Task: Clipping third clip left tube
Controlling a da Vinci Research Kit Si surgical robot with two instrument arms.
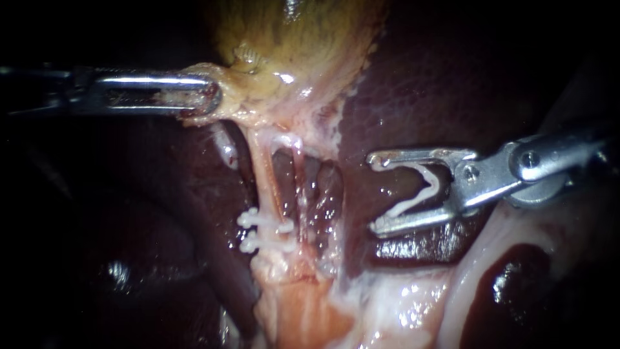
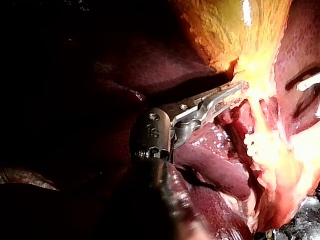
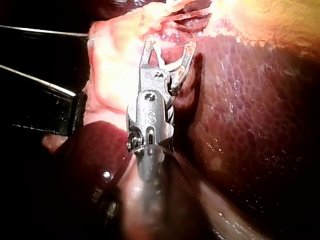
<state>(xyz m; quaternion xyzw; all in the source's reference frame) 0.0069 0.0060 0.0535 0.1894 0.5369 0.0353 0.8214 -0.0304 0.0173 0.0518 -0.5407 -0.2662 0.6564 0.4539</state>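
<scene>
The left instrument (image 1: 210,97), a slender steel shaft entering from the left edge in the upper left of the frame, has its jaws clamped on the yellowish fatty tissue (image 1: 242,90) at the lower end of the yellow-green gallbladder (image 1: 303,39), which fills the upper centre. Below that grip the pale pink left tube (image 1: 263,174) runs down just left of centre. The two white plastic clips (image 1: 265,229) sit across it, one just above the other, in the lower middle. Just right of it a thinner pale strand (image 1: 299,171) descends in front of the dark red-brown liver (image 1: 413,84). The right instrument (image 1: 376,192) comes in from the right edge at mid-height. Its jaws stand wide apart and carry a white V-shaped open clip (image 1: 423,187) seated against both of them, its mouth facing left. This clip lies right of centre, over the liver, well apart from the left tube and touching no tube.
</scene>
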